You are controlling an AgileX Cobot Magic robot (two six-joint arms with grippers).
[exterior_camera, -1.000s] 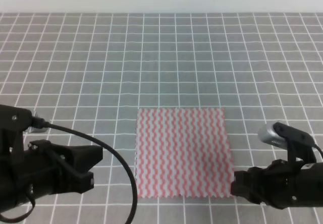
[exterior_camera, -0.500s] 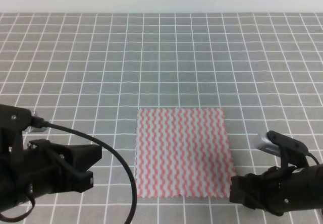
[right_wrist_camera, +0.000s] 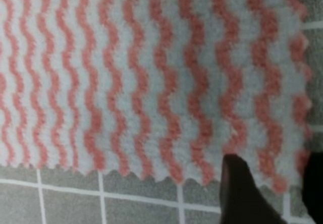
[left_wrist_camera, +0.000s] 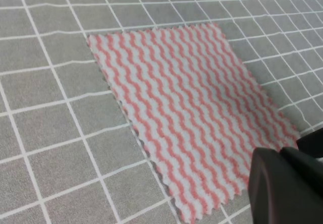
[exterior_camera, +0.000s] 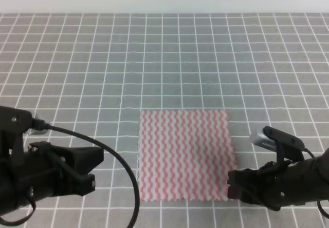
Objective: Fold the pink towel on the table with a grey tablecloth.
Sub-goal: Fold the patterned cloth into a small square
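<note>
Looking down from the high camera, I see the pink towel (exterior_camera: 185,155) lying flat and unfolded on the surface with a grey tablecloth (exterior_camera: 164,58), near the front edge and a little right of centre. Its zigzag stripes run front to back, and its pinked edges sit roughly square to the white grid lines.

My right claw (exterior_camera: 232,186) is low at the towel's near right corner. From above, its dark tip overlaps that corner. In the right wrist view the towel (right_wrist_camera: 151,77) fills most of the picture, with its scalloped near edge crossing the bottom. One dark finger (right_wrist_camera: 242,193) stands over that edge, and the other shows only as a dark strip at the far right border, so there is a gap between them with the corner of the cloth showing in it. I read that claw as open and straddling the corner, not yet pinching it.

My left claw (exterior_camera: 90,169) sits well left of the towel, apart from it, low over the surface. In the left wrist view the towel (left_wrist_camera: 197,113) lies spread diagonally ahead of it, and only a dark piece of the claw (left_wrist_camera: 285,186) shows at the bottom right. I cannot tell whether that one is open or closed.
</note>
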